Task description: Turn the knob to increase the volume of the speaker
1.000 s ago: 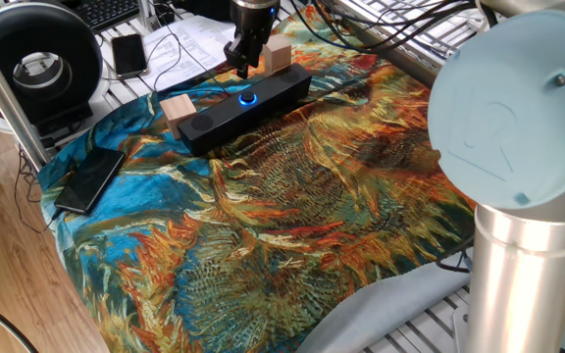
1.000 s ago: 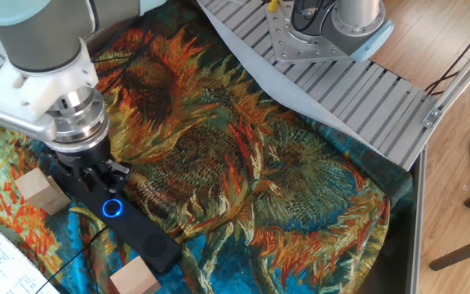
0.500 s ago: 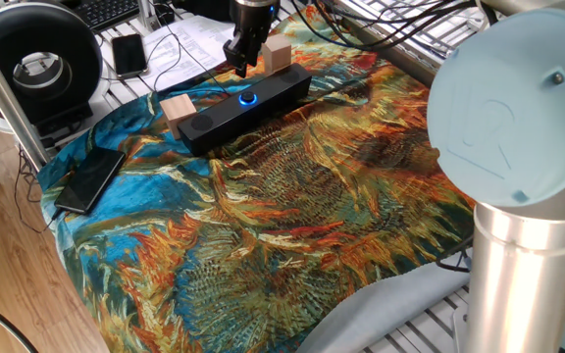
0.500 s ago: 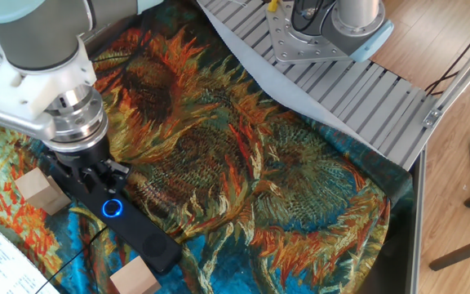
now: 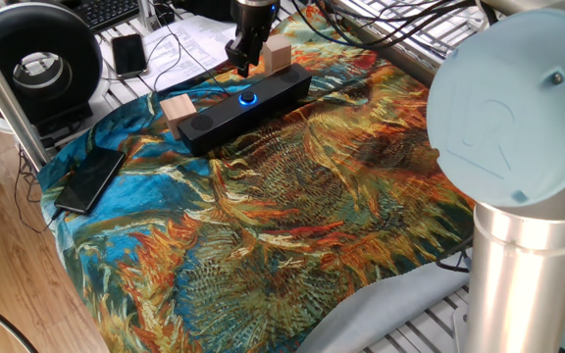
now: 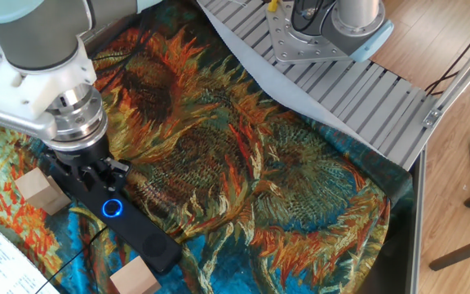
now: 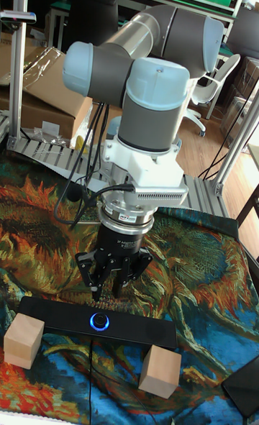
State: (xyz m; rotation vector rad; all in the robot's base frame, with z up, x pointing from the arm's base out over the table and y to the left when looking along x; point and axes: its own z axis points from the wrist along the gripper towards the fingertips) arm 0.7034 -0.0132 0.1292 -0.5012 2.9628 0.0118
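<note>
Gripper (image 7: 108, 286): I saw it creep slightly upward over last second, fingers apart, empty. Knob (image 7: 100, 321) on speaker (image 6: 149, 238): untouched, lit blue. Turning not begun.

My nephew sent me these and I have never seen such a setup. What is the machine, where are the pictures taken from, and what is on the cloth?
It is one robot arm with a three-fingered hand at its tip. The three pictures show the same moment: two cameras look at the table from different sides, and the tall picture faces the arm head-on. On a sunflower-patterned cloth lies a long black speaker with a round knob ringed in blue light on top. A wooden block sits at each end of it, the other block on the right in the tall picture. A dark phone lies near the cloth's edge. The hand hangs just above the speaker, close to the knob, and holds nothing.
</note>
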